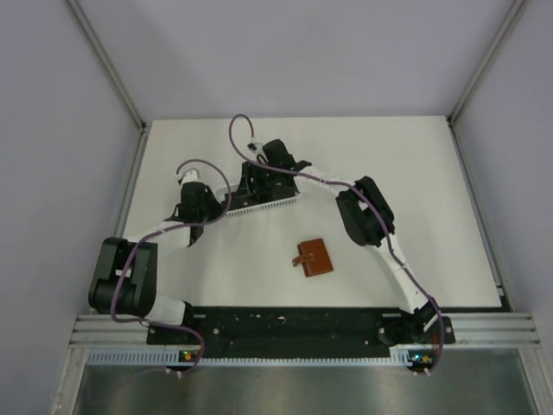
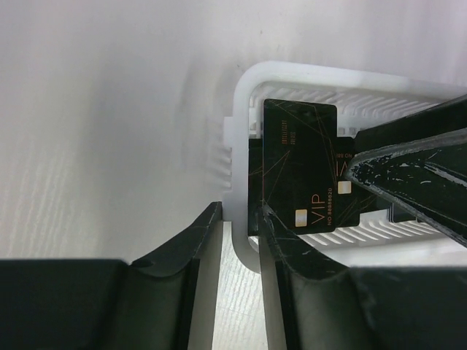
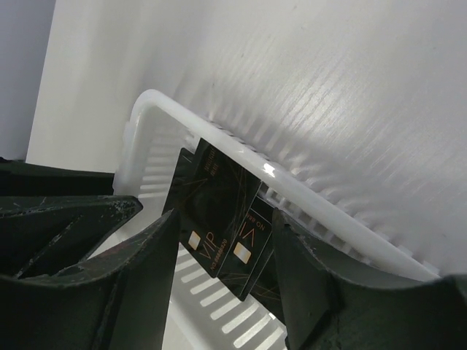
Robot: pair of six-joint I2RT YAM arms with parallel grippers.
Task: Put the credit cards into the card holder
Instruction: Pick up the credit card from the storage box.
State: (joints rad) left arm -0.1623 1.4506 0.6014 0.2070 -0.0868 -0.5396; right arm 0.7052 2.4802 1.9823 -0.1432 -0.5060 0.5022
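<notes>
- The left gripper point(image 2: 230, 240), part open, straddles the white slotted basket point(image 2: 244, 109) wall, gripping nothing.
- The right gripper point(image 3: 222, 240), part open, brackets the black VIP cards point(image 3: 219, 219) standing inside; none is held.
- The brown card holder point(image 1: 314, 258) lies well apart.
- Risk: closing could pinch several cards together, or tip the basket.

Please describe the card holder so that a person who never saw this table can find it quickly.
Start at the white table and look near its middle, in front of the white basket. The card holder lies alone there: a small brown rectangle with a clasp tab, the only brown thing.

Several cards point(image 3: 219, 211), one basket point(image 3: 350, 226), one wallet point(image 1: 314, 258).
</notes>
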